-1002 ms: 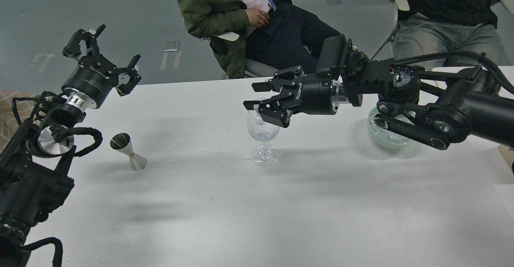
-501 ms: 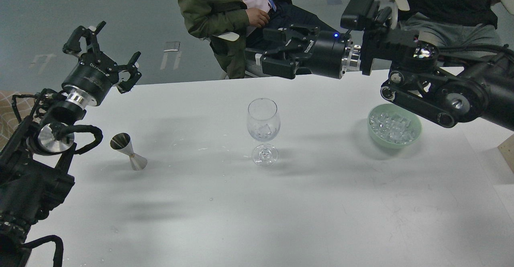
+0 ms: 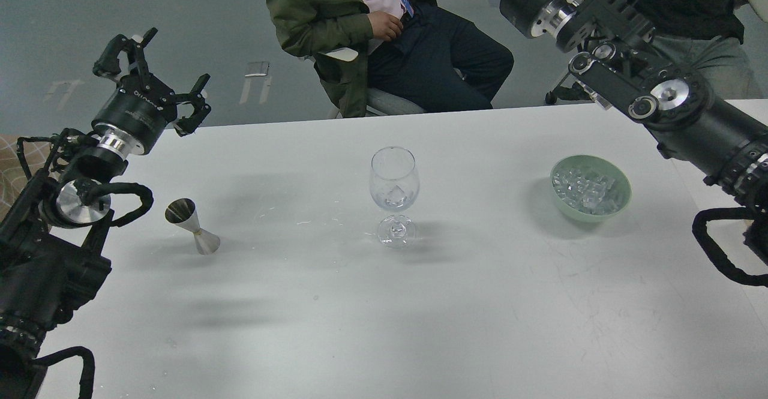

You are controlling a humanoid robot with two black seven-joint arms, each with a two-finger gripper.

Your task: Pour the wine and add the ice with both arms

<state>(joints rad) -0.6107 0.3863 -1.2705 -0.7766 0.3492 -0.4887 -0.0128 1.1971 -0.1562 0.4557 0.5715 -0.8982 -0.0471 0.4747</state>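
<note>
A clear stemmed wine glass [image 3: 393, 195] stands upright mid-table with an ice cube [image 3: 396, 194] in its bowl; no coloured liquid shows in it. More ice [image 3: 587, 186] fills a pale green bowl [image 3: 619, 198] to its right. A steel jigger [image 3: 193, 226] stands to the left. My left gripper [image 3: 153, 72] is open and empty, raised over the table's far left edge, above and behind the jigger. My right arm [image 3: 660, 96] rises from the right edge to the top of the view; its gripper is out of view.
The white table [image 3: 384, 303] has its far edge [image 3: 336, 120] behind the glass. Two seated people [image 3: 384, 33] are just beyond it. A brown surface [image 3: 9, 165] lies at the far left.
My right arm has swung up and away from above the wine glass, back to the upper right; its gripper has left the view. An ice cube now sits in the glass. The left arm barely moved.
</note>
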